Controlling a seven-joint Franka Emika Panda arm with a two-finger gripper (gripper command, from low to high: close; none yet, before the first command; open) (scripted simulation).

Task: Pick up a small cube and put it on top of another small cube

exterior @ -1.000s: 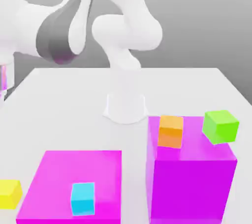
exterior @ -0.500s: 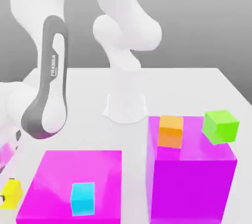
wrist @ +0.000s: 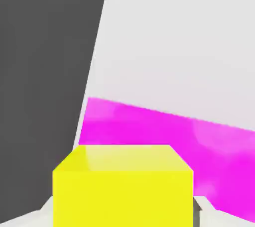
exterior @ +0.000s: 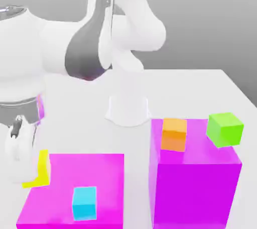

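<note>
The small cube [exterior: 43, 168], plain bright yellow, hangs above the table at the exterior view's left, just beside the low magenta block [exterior: 75, 173]. My gripper [exterior: 34, 174] is shut on it, and the white hand covers part of the cube. In the hand view the small cube [wrist: 123, 183] sits between my gripper [wrist: 123, 217] fingers, with a pale fingertip [wrist: 201, 211] showing at its side. A cyan cube [exterior: 84, 203] rests on the low magenta block. An orange cube [exterior: 174, 134] sits on the tall magenta block [exterior: 196, 183].
A green cube [exterior: 225, 128] perches tilted at the tall block's far right corner. The arm's white base [exterior: 128, 108] stands mid-table. In the hand view the magenta block [wrist: 164, 131] lies below, with the white table [wrist: 189, 37] and its edge beyond.
The gripper came down at the left, shut on the yellow cube on the table, and has lifted it up and rightward to the low magenta block's edge. The arm swung over.
</note>
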